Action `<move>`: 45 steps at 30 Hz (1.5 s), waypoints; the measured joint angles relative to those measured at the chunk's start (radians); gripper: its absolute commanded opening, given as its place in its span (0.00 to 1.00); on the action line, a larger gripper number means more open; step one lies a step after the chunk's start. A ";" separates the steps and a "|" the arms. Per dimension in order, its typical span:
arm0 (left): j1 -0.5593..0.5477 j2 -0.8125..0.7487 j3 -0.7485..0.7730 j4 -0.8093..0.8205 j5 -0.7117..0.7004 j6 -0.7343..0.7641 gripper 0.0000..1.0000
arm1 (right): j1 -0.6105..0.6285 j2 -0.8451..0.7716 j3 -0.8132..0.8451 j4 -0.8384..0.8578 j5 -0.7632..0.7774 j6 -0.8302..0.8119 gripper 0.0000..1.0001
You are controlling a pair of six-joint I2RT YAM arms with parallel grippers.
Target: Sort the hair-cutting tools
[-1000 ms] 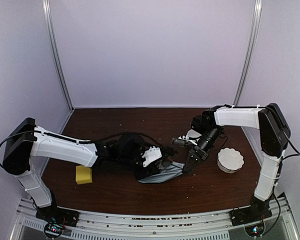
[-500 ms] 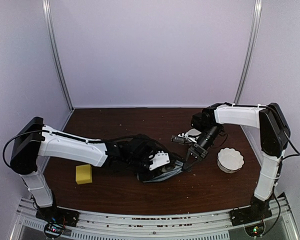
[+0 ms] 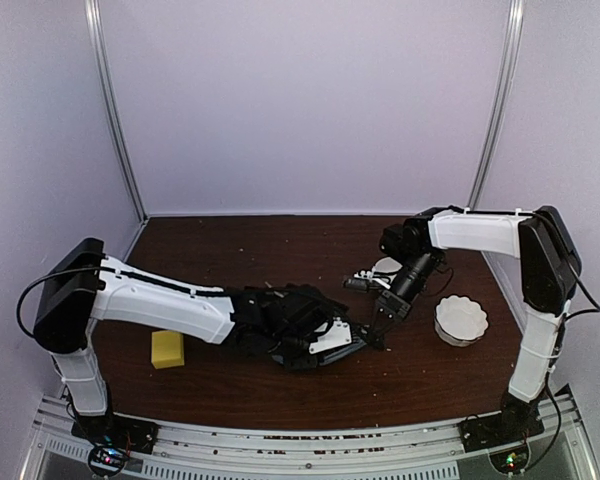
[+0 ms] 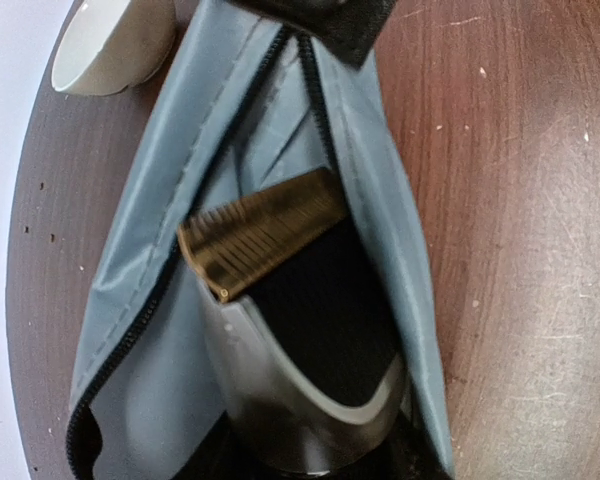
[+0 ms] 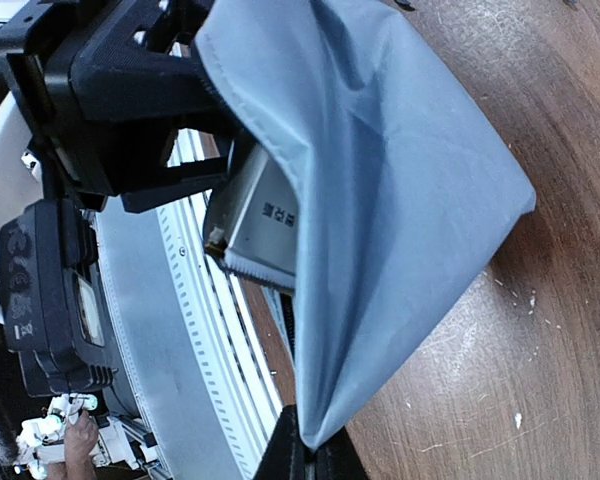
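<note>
The black clipper [image 4: 310,370], with a gold-toothed blade [image 4: 265,232], sits partway inside the open grey zip pouch [image 4: 385,200]. My left gripper [image 3: 325,335] is shut on the clipper's rear end; its fingers barely show at the bottom of the left wrist view. My right gripper [image 5: 315,455] is shut on a corner of the pouch [image 5: 400,180] and holds it up off the table. The clipper [image 5: 260,215] shows under the pouch flap in the right wrist view. The scissors, comb and attachment are not clearly visible.
A white bowl [image 3: 461,320] stands at the right. A second white bowl [image 3: 387,267] sits behind the right gripper with a small dark item [image 3: 360,283] beside it. A yellow sponge [image 3: 167,349] lies at the left, near the left arm.
My left arm has reached further right, carrying the clipper into the pouch mouth. The pouch has drawn together between the two grippers. The right gripper has kept its hold on it.
</note>
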 measured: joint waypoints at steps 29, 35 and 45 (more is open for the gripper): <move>0.111 -0.182 0.010 -0.019 0.051 -0.287 0.48 | -0.024 -0.008 0.018 -0.016 0.064 0.042 0.05; 0.326 -0.274 -0.108 0.013 0.179 -0.645 0.50 | -0.035 -0.009 0.016 0.010 0.100 0.065 0.06; 0.353 -0.205 -0.135 0.061 0.422 -0.946 0.48 | -0.035 -0.009 0.014 0.032 0.111 0.073 0.05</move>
